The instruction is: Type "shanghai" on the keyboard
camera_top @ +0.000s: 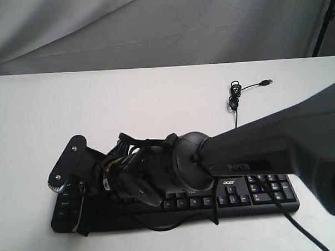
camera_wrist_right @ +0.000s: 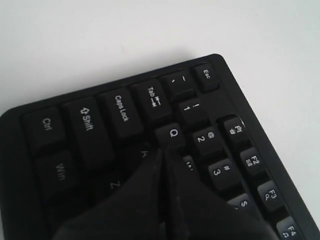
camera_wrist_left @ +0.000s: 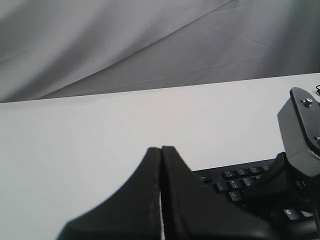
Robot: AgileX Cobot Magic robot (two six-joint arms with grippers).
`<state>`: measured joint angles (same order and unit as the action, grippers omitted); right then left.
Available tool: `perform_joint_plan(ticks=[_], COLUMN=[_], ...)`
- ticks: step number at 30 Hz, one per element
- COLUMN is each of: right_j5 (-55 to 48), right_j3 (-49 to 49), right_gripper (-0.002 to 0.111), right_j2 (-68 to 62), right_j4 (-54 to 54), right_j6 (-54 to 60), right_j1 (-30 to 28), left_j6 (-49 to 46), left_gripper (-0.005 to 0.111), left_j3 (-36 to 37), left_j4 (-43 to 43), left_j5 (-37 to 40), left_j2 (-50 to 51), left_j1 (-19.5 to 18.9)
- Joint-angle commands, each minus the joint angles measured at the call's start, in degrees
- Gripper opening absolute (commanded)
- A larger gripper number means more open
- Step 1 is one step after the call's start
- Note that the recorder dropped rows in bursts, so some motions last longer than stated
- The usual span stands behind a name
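Keyboard (camera_top: 254, 191) lies flat on the white desk (camera_top: 127, 105), near the desk's front edge in the exterior view. Its thin cable (camera_top: 236, 97) trails away behind it, with the plug end loose on the desk.

Right claw (camera_wrist_right: 164, 150): fingers pressed together into one point, holding nothing. You have brought it across the middle to the keyboard's left end. In the right wrist view the tip sits just beside Q, over the patch where W, A and S are. Only S is hidden under the fingers.

Left claw (camera_wrist_left: 161, 149): also closed to a hairline seam and empty. It hangs over bare desk, apart from the keyboard's Esc corner (camera_wrist_left: 240, 180).

Step in hand, as a judgement: a press in the left letter block, either "s" or one of the two "a"s. Nothing shows how many letters are already typed, and you cannot tell whether the tip is touching a key.

Next move calls for a short, straight descent onto one keycap only, because the neighbouring keys sit tight against it.

Views compared: only the right wrist view gives readable legends. The exterior view alone shows the number pad, the logo and the cable, but the arm blocks the tip there. I cannot pick out the left claw in that view.
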<state>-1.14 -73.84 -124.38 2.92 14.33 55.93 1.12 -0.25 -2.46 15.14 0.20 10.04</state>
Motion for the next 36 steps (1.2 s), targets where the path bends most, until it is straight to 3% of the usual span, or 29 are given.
perform_joint_plan(ticks=[1,13,21,36], right_j5=[-0.8,-6.1,2.0,3.8], right_j3=[-0.3,3.0,14.7,15.4], right_gripper=[0.0,0.0,0.0,0.0], right_j2=[-0.6,9.1,14.6,12.1], right_j4=[-0.3,2.1,-0.8,-0.8], right_j6=[0.7,0.7,0.7,0.4], right_j1=[0.1,-0.7,-4.8,-5.7], left_j6=[0.2,0.2,0.2,0.2], left_gripper=[0.0,0.0,0.0,0.0], left_j3=[0.2,0.2,0.2,0.2], left_j4=[0.0,0.0,0.0,0.0], left_j5=[-0.2,-0.2,-0.2,-0.2], left_j2=[-0.2,-0.2,-0.2,-0.2], left_j1=[0.2,0.2,0.2,0.2])
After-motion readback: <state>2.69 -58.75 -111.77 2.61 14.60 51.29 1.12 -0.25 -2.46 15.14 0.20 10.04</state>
